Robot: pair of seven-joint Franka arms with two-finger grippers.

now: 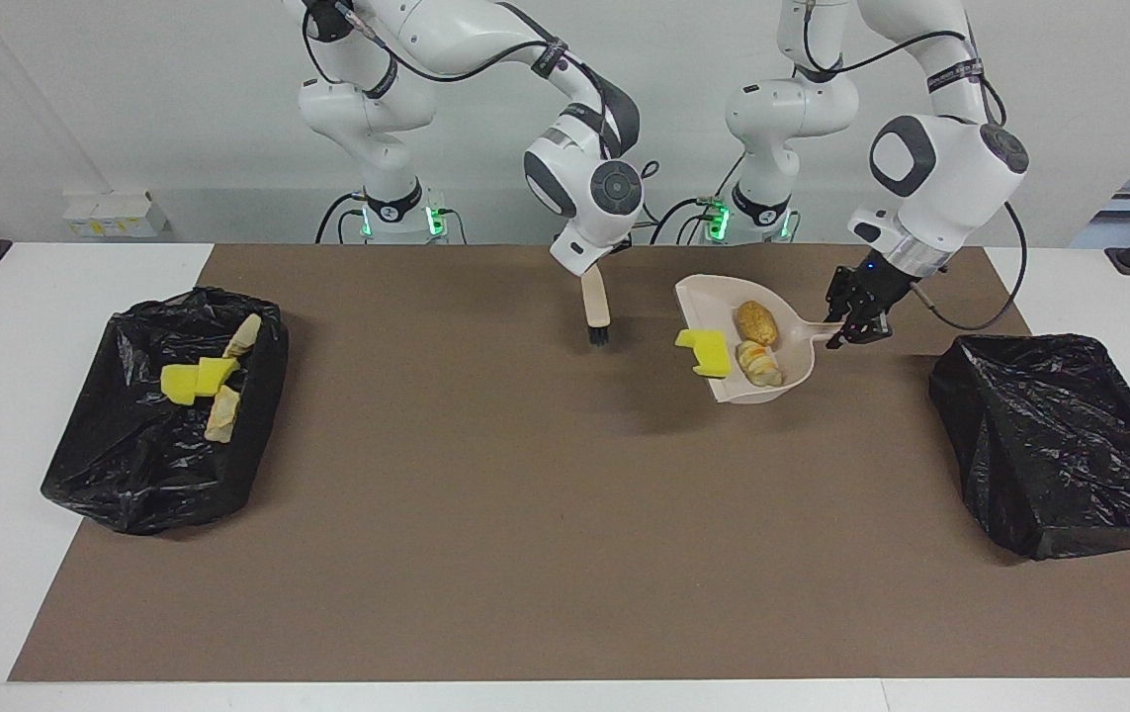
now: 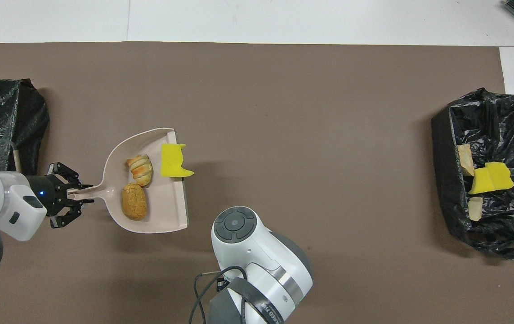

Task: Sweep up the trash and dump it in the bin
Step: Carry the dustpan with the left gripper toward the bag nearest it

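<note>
My left gripper is shut on the handle of a beige dustpan, which hangs level a little above the brown mat. In the pan lie three pieces of trash: a yellow sponge chunk at the open lip, a striped bread lump and a brown bread lump. My right gripper is shut on a brush, bristles down, above the mat beside the pan; its own wrist hides it in the overhead view.
A black-lined bin stands at the left arm's end of the table, close to the pan's handle. Another black-lined bin at the right arm's end holds yellow sponge pieces and tan lumps.
</note>
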